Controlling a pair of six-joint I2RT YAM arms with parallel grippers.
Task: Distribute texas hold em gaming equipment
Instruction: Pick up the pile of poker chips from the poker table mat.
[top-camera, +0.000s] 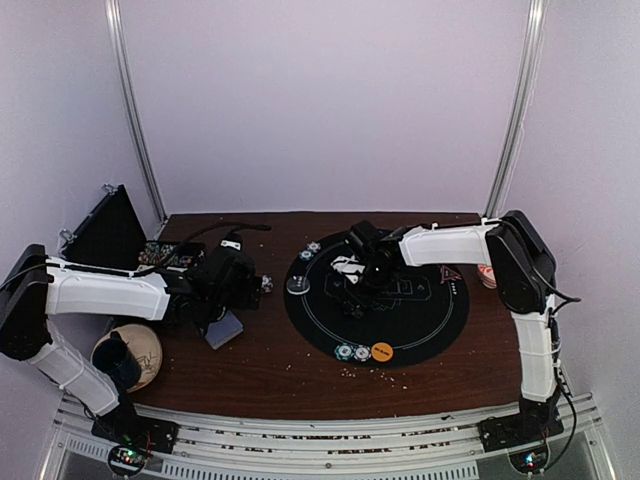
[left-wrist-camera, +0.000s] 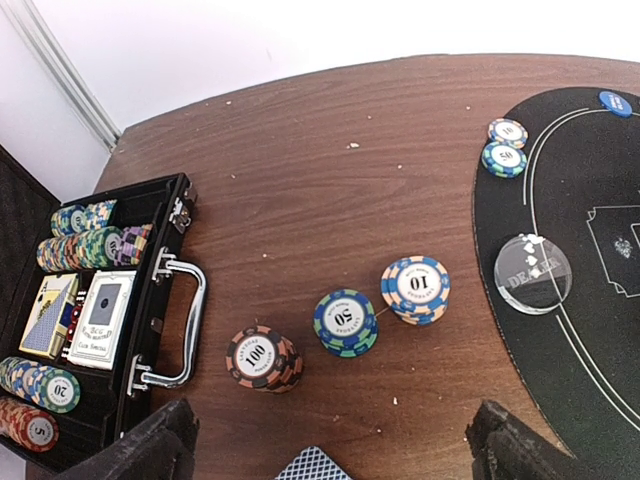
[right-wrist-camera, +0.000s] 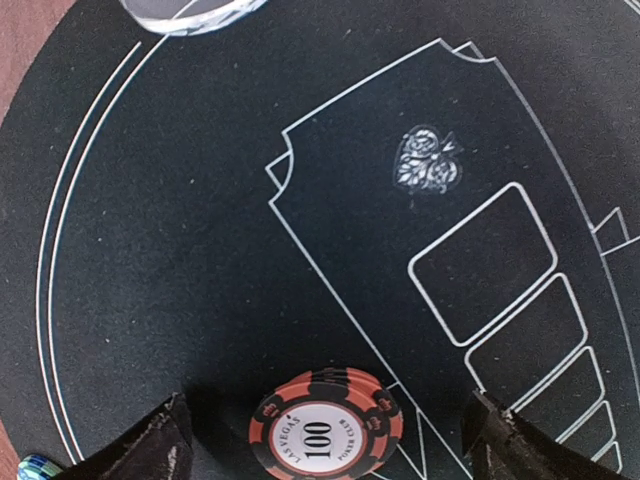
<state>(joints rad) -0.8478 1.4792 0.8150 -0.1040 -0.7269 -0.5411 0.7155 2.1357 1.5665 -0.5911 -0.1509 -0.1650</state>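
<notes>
Round mat (right-wrist-camera: 180, 250): black, printed with thin white lines and a white emblem; the chip (right-wrist-camera: 325, 438) on it is black with salmon-red edge stripes and a white centre. Table (left-wrist-camera: 330, 180): dark brown wood grain, bearing, left to right, a black-and-salmon stack (left-wrist-camera: 262, 358), a blue-and-green stack (left-wrist-camera: 345, 322) and a blue-and-peach stack (left-wrist-camera: 415, 289), all white-centred. On the mat also an orange disc (top-camera: 382, 351) and a blue disc (left-wrist-camera: 614, 102).

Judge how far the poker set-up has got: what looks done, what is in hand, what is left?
Done: striped chips, a blue disc, an orange disc and a clear dealer button lie on the round black mat. In hand: the open right gripper brackets a black-and-orange 100 chip stack there. Left: three chip stacks on the brown wooden table, plus card decks in the open black case.
</notes>
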